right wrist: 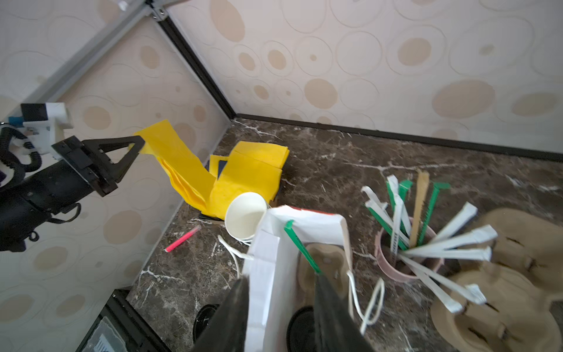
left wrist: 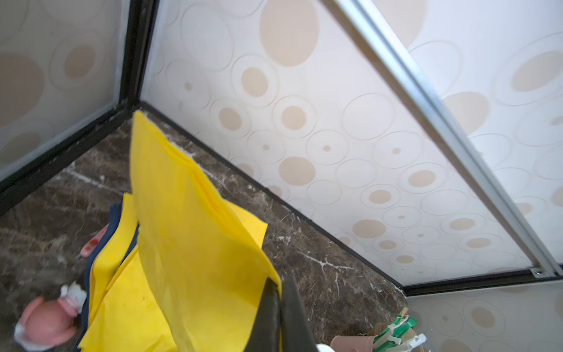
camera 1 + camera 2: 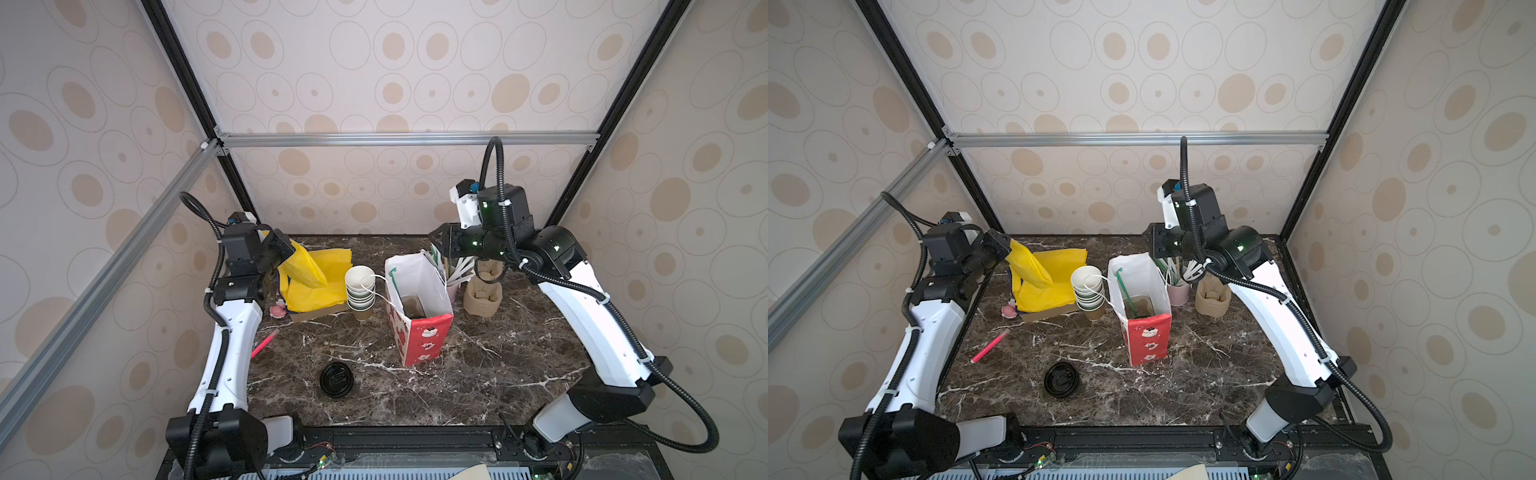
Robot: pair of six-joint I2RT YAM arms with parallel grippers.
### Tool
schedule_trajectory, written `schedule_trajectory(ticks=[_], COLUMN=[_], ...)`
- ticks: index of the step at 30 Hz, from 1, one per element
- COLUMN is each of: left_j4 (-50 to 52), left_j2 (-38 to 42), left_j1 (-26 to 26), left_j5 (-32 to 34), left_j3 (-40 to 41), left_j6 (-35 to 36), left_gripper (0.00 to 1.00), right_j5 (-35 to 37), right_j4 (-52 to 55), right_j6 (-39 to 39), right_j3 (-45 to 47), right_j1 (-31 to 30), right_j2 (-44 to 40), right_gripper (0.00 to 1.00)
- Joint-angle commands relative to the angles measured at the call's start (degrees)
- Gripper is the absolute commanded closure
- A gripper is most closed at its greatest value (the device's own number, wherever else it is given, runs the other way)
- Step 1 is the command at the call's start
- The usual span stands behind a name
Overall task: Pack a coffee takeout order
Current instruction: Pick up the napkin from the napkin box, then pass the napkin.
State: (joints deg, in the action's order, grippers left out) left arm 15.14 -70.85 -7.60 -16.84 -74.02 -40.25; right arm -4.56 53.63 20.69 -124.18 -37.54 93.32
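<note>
My left gripper (image 3: 293, 249) (image 2: 278, 292) is shut on the corner of a yellow napkin (image 3: 305, 270) (image 2: 189, 228). It holds the napkin up at the back left, and the sheet's lower end hangs down to the napkin pile (image 3: 320, 293). A white and red paper bag (image 3: 419, 332) stands open mid-table. Inside it lie the brown pulp tray (image 1: 324, 262), a leaning green stirrer (image 1: 300, 243) and the cup's black lid (image 1: 300, 330). My right gripper (image 3: 436, 241) (image 1: 281, 277) hangs open above the bag's back rim, holding nothing.
A stack of lidless cups (image 3: 360, 291) stands between the napkin pile and the bag. A lone black lid (image 3: 336, 379) and a pink stick (image 3: 264, 343) lie nearer the front. A pink cup of stirrers (image 1: 405, 259) and stacked pulp trays (image 3: 482, 299) stand right of the bag.
</note>
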Motion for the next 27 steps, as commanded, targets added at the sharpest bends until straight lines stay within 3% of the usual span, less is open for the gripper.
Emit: schedule_trajectory(ticks=[1,7,10,13,19,23,27], left_j4=[-3.7,-0.8,1.8,3.8,7.5,7.8,9.2], left_j2=[1.9,0.8,1.2,2.3,4.0,5.0,5.9], left_j1=[0.6,3.0,4.4,5.6,6.3,6.5,6.6], left_j5=[-6.2,-13.0,-14.0,-14.4,-14.1,-14.9,-15.2], left_j3=[-4.1,-9.8,-11.5,-12.0,-12.9,-12.9,-12.9], left_j6=[3.0,3.1,3.7,4.4,4.8,3.5,3.8], left_gripper=[1.00,1.00,1.00,1.00,1.00,1.00,1.00], right_j5=[-10.8,-14.2,-12.5,-12.6,-11.7,-5.5,2.9], right_j4=[0.0,0.0,-3.0,-8.0,-14.4,-17.6,-20.3], right_j6=[-5.9,-14.4,-19.5,-20.9,-22.2,-20.7,-20.0], right_j3=[-6.9,-22.1,-23.2,-23.1,-23.4,-21.7,-20.2], right_j1=[-1.3,-7.1,-9.0,-10.3,-13.7,-16.0,-18.1], right_j2=[5.1,16.7,20.0,22.7,26.3,27.5,28.9], right_gripper=[0.58,0.34,0.23,0.19,0.16,0.19,0.28])
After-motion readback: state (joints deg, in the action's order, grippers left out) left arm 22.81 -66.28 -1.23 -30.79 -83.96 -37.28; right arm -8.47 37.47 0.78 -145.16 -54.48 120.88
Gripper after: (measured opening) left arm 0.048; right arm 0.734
